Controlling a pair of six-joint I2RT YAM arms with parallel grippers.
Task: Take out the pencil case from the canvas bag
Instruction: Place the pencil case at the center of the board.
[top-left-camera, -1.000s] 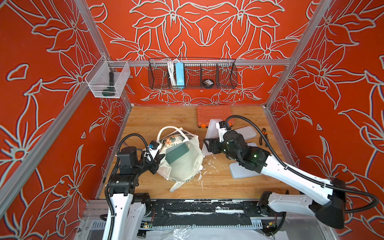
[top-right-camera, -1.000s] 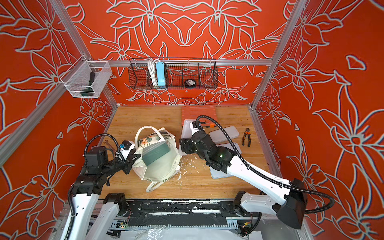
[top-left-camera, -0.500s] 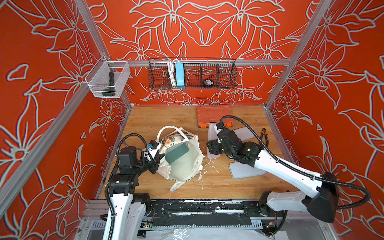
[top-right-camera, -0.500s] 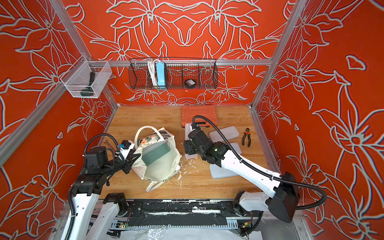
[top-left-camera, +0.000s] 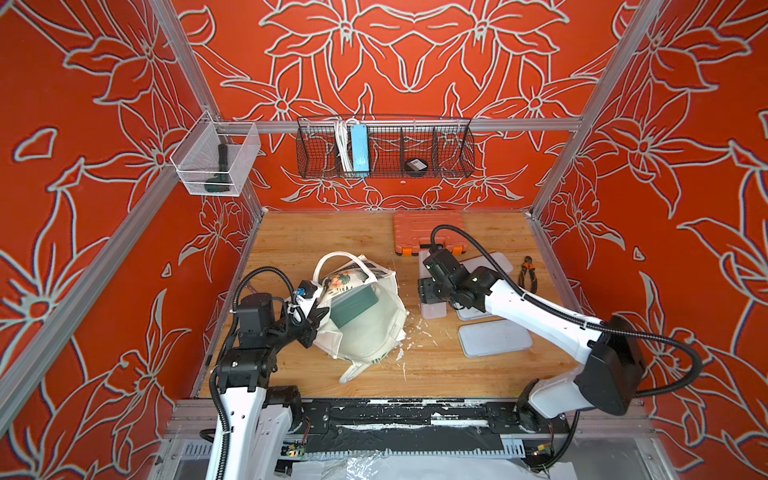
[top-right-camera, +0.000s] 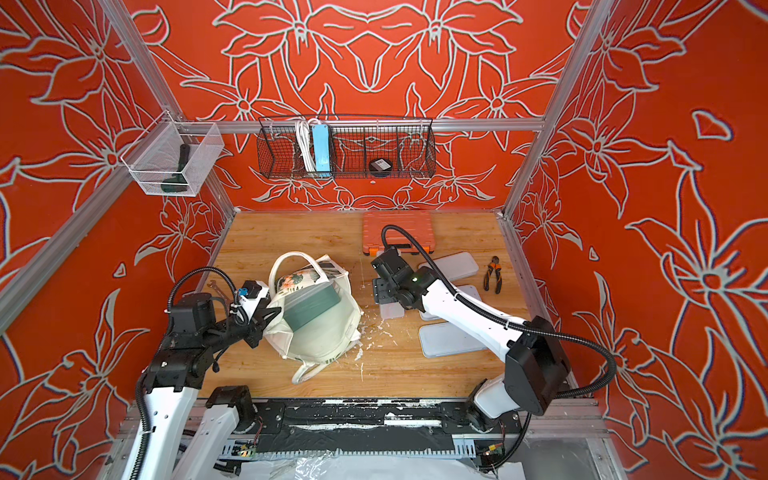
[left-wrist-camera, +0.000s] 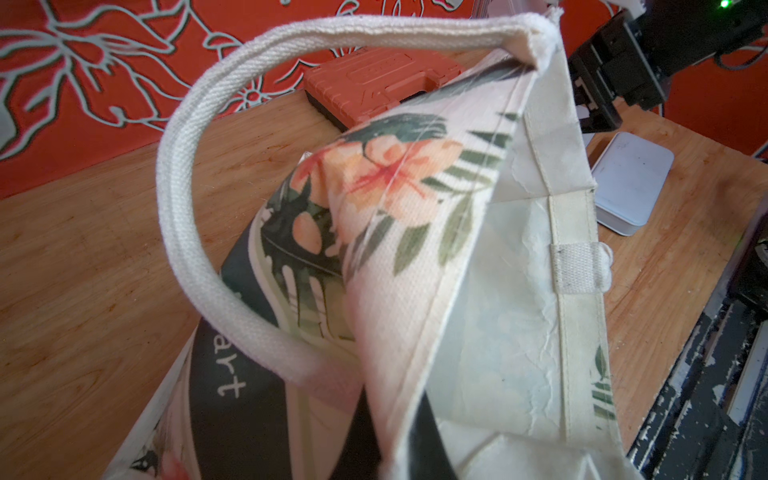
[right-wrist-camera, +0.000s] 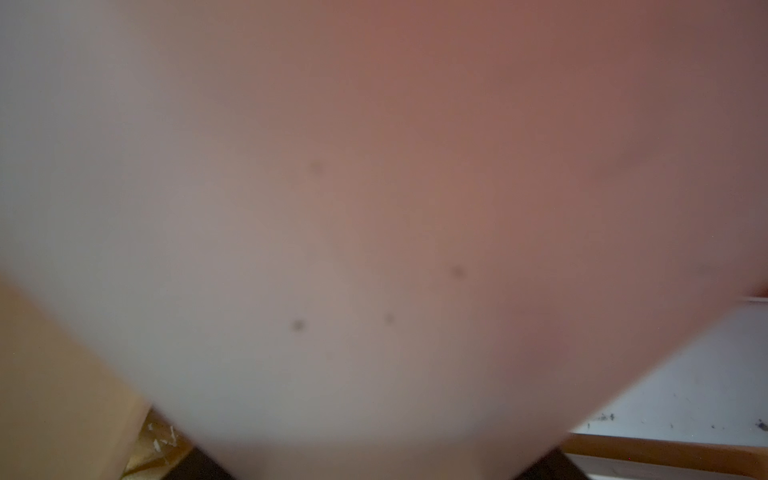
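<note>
**Red Booth, One Wooden Table**

Flower-patterned red walls (top-left-camera: 415, 62) enclose one wooden table (top-left-camera: 332, 241). One canvas bag (top-left-camera: 370, 336) lies left of centre, its rim pinched by the left gripper (top-left-camera: 318, 316), with one green box (top-left-camera: 353, 307) inside. One orange tool case (top-left-camera: 424, 226). Three frosted cases (top-left-camera: 494, 338) lie flat. A fourth, the pencil case (top-left-camera: 432, 311), sits clamped in the right gripper (top-left-camera: 431, 293) beside the bag. One pliers (top-left-camera: 528, 276).
</note>
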